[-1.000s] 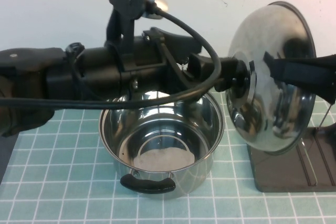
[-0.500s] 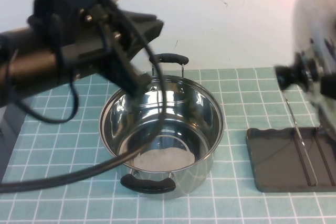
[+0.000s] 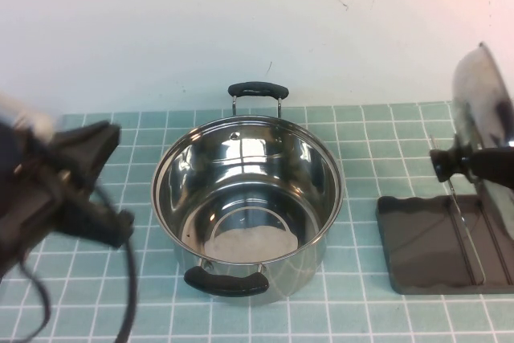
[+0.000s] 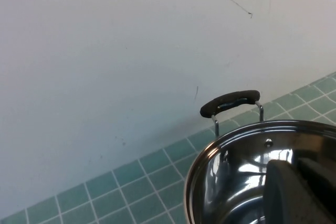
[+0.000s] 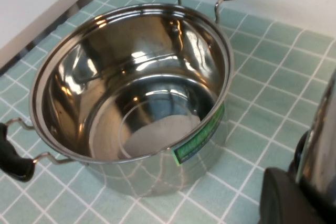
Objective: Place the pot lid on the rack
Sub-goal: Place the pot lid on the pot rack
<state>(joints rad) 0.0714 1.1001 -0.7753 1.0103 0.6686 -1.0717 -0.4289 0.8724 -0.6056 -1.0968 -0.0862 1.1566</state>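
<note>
The shiny pot lid (image 3: 480, 94) stands on edge at the far right, above the right part of the dark grey rack (image 3: 418, 256), with its black knob (image 3: 443, 163) facing the pot. My right gripper (image 3: 487, 165) is shut on the lid, and I cannot tell whether the lid's lower edge touches the rack. In the right wrist view the lid (image 5: 326, 124) sits against the right gripper (image 5: 310, 187). My left gripper (image 3: 88, 186) is low at the left, apart from the lid; in the left wrist view the gripper (image 4: 310, 190) shows in front of the pot.
A steel pot (image 3: 246, 198) with two black handles stands open mid-table on the green tiled mat (image 3: 377, 130); it also shows in the left wrist view (image 4: 236, 171) and the right wrist view (image 5: 131, 82). The rack's thin wire dividers (image 3: 462, 234) stand upright. A white wall lies behind.
My left gripper has let go of the lid's knob and swung back left and down, away from the pot. My right gripper has carried the lid right, over the rack.
</note>
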